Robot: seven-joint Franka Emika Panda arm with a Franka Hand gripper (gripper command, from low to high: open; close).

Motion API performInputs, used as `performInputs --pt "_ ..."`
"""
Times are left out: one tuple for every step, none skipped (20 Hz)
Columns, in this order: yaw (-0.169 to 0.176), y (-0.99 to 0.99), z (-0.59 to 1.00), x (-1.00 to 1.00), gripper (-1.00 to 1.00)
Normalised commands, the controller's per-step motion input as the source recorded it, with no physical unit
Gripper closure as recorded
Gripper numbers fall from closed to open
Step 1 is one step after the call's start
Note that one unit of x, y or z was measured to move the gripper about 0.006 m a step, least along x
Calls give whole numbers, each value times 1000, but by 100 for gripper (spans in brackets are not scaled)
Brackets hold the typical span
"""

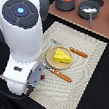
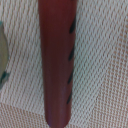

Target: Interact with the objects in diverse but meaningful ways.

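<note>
One brown sausage (image 2: 56,62) fills wrist view; no writing; jaws' state unclear.

Bright yellow cheese wedge (image 1: 63,57) on a round tan plate (image 1: 51,57). Under it a beige woven placemat (image 1: 88,71) w/ fine wavy ribbing, black table (image 1: 95,105) around it. Orange-handled cutlery (image 1: 79,53) either side, metal tips grey. Up back: dark grey two-handled pot (image 1: 65,0) showing red inside, 2nd dark grey pot (image 1: 89,10) w/ white-and-blue piece. Robot arm (image 1: 20,24) glossy white, blue light on its black cap. Wrist view: red-brown sausage (image 2: 56,62) w/ dark diagonal score marks over pale mesh weave.
</note>
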Motion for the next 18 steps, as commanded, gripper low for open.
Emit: performInputs --pt "0 -49 -40 100 100" --pt "0 -34 -31 100 100" --pt "0 -29 -29 120 100" --pt "0 -26 -23 120 100" --pt "0 -37 -20 111 100" --pt "0 -40 -40 86 100" --pt "0 -80 -57 57 100" --pt "0 -89 -94 29 100" --pt "0 -94 -97 43 100" --pt "0 -97 -94 43 100" --pt "0 -91 -80 43 100" --pt "0 -71 -63 77 100" --pt "0 -66 -40 103 100" --pt "0 -74 -43 103 100" --pt "0 -91 -46 80 100" --pt "0 -74 -9 54 100" --pt "-1 -63 0 46 100" --pt "0 -43 209 103 100"
